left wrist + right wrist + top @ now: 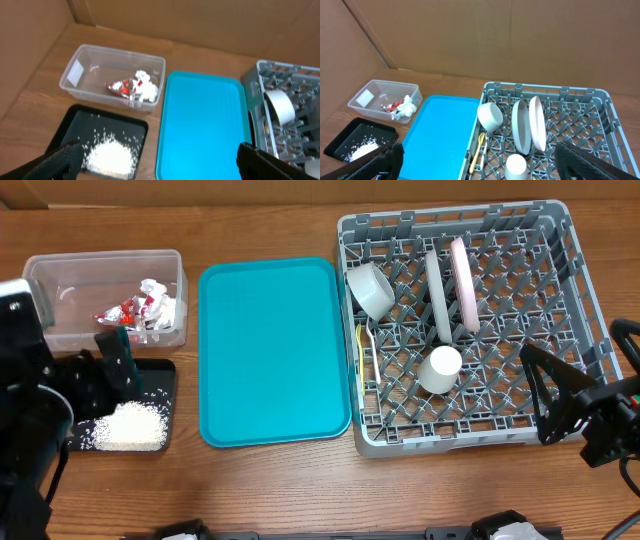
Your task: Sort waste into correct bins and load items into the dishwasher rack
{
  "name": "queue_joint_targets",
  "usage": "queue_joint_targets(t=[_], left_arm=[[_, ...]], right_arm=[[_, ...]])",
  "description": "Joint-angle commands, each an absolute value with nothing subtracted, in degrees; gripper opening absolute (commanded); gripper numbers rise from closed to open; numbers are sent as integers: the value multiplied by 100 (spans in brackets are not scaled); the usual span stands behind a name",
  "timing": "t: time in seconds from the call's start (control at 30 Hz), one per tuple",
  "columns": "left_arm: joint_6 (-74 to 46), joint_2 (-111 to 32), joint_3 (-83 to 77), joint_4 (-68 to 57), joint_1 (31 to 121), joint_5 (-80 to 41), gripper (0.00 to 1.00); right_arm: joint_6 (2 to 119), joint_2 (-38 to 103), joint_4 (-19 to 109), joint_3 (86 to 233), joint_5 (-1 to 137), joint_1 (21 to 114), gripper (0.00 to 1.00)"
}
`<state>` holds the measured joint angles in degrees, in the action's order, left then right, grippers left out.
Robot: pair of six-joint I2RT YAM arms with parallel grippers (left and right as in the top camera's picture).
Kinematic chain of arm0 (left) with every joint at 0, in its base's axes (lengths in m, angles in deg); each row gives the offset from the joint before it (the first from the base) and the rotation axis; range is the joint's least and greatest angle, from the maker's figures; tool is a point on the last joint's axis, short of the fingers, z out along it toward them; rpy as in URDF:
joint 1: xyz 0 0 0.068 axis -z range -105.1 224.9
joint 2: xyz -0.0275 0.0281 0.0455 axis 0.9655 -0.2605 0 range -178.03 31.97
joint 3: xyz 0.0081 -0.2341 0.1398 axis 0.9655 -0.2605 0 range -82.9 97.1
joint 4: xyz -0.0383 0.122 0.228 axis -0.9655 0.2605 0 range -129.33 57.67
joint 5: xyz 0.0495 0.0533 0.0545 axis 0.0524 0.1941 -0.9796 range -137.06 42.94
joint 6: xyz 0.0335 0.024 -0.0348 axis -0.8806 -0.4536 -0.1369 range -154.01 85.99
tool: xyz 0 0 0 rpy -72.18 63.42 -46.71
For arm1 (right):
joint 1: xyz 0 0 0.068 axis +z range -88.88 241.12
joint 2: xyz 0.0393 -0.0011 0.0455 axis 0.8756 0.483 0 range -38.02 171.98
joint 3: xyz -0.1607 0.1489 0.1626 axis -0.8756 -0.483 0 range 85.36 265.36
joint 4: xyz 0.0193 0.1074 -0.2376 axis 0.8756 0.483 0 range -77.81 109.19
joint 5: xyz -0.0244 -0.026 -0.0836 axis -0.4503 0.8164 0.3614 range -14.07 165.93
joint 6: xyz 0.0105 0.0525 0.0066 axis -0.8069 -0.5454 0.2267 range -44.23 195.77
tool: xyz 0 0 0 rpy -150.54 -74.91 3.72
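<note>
The clear tub holds white tissue, a red packet and foil. A pile of rice lies in the black tray. The dishwasher rack carries a grey bowl, a grey plate, a white plate, a white cup and a yellow utensil. My left gripper hangs open over the black tray's left part, with nothing in it. My right gripper is open and empty above the rack's front right.
A large teal serving tray lies bare between the bins and the rack. Cardboard walls close off the back and left of the wooden table.
</note>
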<state>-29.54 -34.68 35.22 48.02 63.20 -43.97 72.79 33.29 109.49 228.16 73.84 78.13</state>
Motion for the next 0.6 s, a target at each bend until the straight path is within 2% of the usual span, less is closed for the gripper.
queue_joint_targets(t=[0.0,0.57], left_arm=[[-3015,-3507,3522,4874,6333,-4255,100],[-3015,-3551,3522,4937,6331,-4257,100]], right_arm=[[7253,3329,10922,22818,7439,7824,100],[7253,3329,10922,22818,7439,7824,100]])
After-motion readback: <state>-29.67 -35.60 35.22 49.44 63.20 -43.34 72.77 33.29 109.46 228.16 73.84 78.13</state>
